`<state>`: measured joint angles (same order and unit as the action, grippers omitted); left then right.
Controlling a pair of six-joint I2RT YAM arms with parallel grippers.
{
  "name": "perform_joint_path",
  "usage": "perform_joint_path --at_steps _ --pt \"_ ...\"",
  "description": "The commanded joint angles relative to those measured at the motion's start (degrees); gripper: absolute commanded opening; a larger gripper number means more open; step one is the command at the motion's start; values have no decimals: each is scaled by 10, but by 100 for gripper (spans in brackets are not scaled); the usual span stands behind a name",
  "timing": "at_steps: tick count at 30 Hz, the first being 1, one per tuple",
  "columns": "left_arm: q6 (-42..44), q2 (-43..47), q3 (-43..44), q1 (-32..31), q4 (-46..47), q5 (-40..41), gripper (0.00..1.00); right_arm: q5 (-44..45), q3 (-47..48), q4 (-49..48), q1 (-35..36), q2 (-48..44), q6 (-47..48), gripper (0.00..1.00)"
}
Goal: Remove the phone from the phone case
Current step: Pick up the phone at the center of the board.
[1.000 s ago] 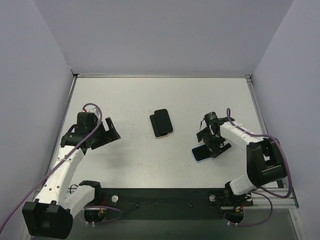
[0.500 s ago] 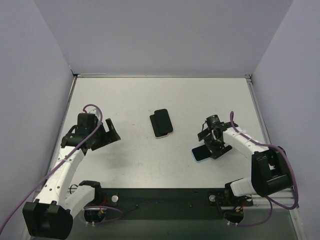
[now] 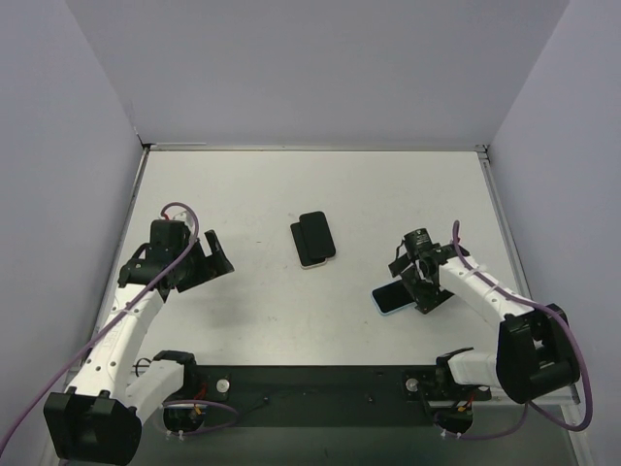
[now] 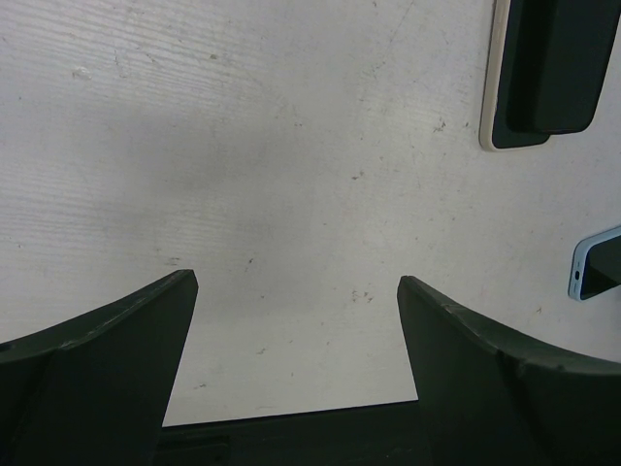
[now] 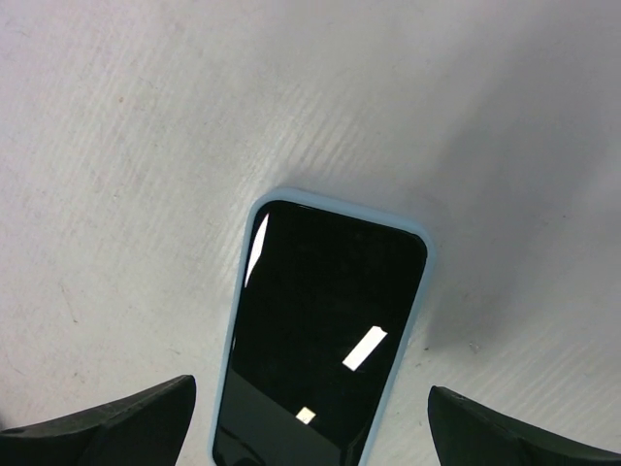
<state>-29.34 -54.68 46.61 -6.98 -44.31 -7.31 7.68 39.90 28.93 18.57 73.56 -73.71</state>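
A phone with a black screen in a light blue case (image 3: 391, 299) lies flat on the white table at the right. In the right wrist view the phone (image 5: 318, 340) lies screen up between my right fingers. My right gripper (image 3: 419, 291) is open and straddles its near end, jaws wide apart on either side. A second phone in a pale case with a black piece on it (image 3: 312, 239) lies at the table's middle; it also shows in the left wrist view (image 4: 543, 73). My left gripper (image 3: 209, 260) is open and empty over bare table at the left.
The table (image 3: 252, 194) is walled by lavender panels on three sides. A black base strip (image 3: 320, 383) runs along the near edge. The blue case's corner shows at the right edge of the left wrist view (image 4: 597, 267).
My right arm has swung toward the near right, and its gripper has shifted slightly right over the blue-cased phone. The left arm and both phones have not moved.
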Motion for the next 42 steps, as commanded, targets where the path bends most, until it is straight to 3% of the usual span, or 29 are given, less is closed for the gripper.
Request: perform_joint_path --at_steps 1,19,20,23,24,26,27,28,29,30,35,42 --pt "5 -6 6 3 19 5 96 17 -18 32 4 -3 -14 100" --pt "2 11 9 -2 16 -11 96 -23 10 -39 3 120 9 98" --pt "-1 11 8 -7 18 -14 96 -24 9 -42 4 125 15 95" --pt "-14 19 7 -16 26 -17 96 -32 10 -59 5 128 44 73" --pt "-5 16 8 -19 29 -56 96 -38 11 -71 6 128 64 56" --pt "8 4 24 -36 19 -80 96 -50 13 -79 7 126 84 44" --pt "9 -10 31 -47 14 -89 96 -62 15 -90 8 124 95 27" --pt "6 -16 37 -58 11 -85 96 -68 17 -94 10 120 122 21" --pt "3 -22 47 -72 11 -79 96 -72 18 -98 16 116 133 5" --pt "0 -29 51 -105 12 -74 96 -93 20 -106 19 113 148 0" --pt "-79 -34 17 -119 139 -200 96 -162 47 -130 52 91 280 0" --pt "-174 -87 -33 -145 251 -241 94 -219 47 -162 130 24 373 0"
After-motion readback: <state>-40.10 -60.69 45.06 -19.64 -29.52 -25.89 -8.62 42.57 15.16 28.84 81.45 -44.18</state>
